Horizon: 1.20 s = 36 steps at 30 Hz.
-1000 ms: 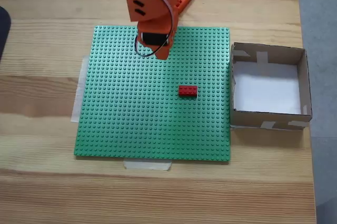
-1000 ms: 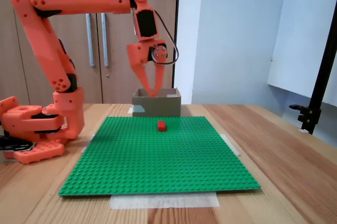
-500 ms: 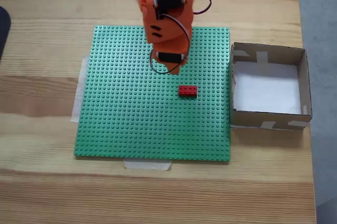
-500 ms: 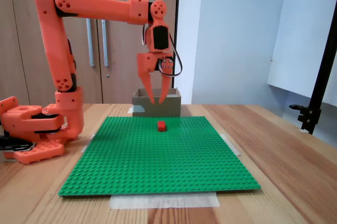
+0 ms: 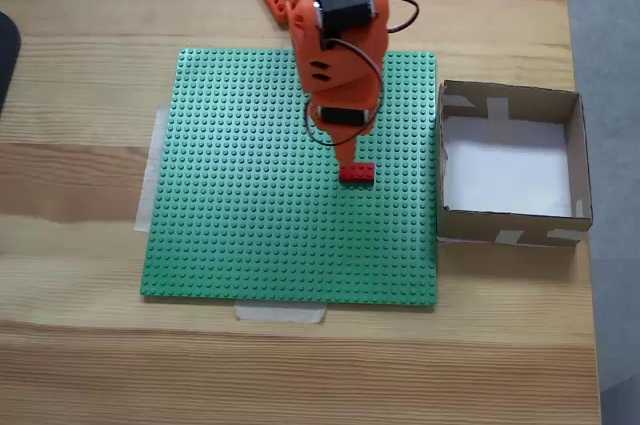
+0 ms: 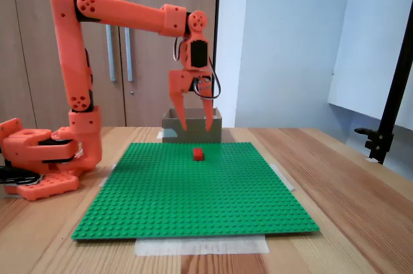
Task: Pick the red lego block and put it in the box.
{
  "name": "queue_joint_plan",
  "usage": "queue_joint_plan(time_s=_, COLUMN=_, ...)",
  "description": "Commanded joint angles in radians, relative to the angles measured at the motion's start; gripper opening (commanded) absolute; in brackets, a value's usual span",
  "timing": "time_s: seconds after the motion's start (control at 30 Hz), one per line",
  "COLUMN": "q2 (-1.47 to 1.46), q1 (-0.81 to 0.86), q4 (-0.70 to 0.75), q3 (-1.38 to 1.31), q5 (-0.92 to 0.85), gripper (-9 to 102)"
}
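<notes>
We worked on a pale wooden table (image 5: 80, 345) with a green studded plate (image 5: 250, 215) taped flat to it. In the fixed view from the table's edge, wooden cabinet doors (image 6: 129, 42) with metal handles stood behind the arm, a pale blue-white wall (image 6: 284, 48) lay to the right, and a black stand (image 6: 393, 106) rose at the far right edge.

The gripper (image 6: 196, 129) hung above the plate with its two fingers spread apart and pointing down, nothing between them. The red lego block (image 5: 357, 174) lay on the plate just below the fingertips, not touched by them. In the fixed view from above, its long axis ran left to right, parallel to the plate's near edge; in the side view (image 6: 198, 154) we saw its short end.

The box (image 5: 575, 155) sat open-topped just beside the plate, right of the jaws in the view from above, and behind them in the side view (image 6: 171, 133).
</notes>
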Motion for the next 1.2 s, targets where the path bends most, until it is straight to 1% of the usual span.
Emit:
queue_joint_plan(time_s=0.0, q2=0.000, q1=0.009, q4=-0.025, q3=0.003, q5=0.028, gripper=29)
queue_joint_plan(time_s=0.17, q2=-0.002, q1=0.008, q4=-0.097, q3=0.077, q5=0.048, gripper=32)
queue_joint_plan(time_s=0.5, q2=-0.008, q1=0.006, q4=-0.173, q3=0.141, q5=0.032, gripper=31)
queue_joint_plan(time_s=1.17, q2=-0.087, q1=0.006, q4=-0.247, q3=0.149, q5=-0.023, gripper=31)
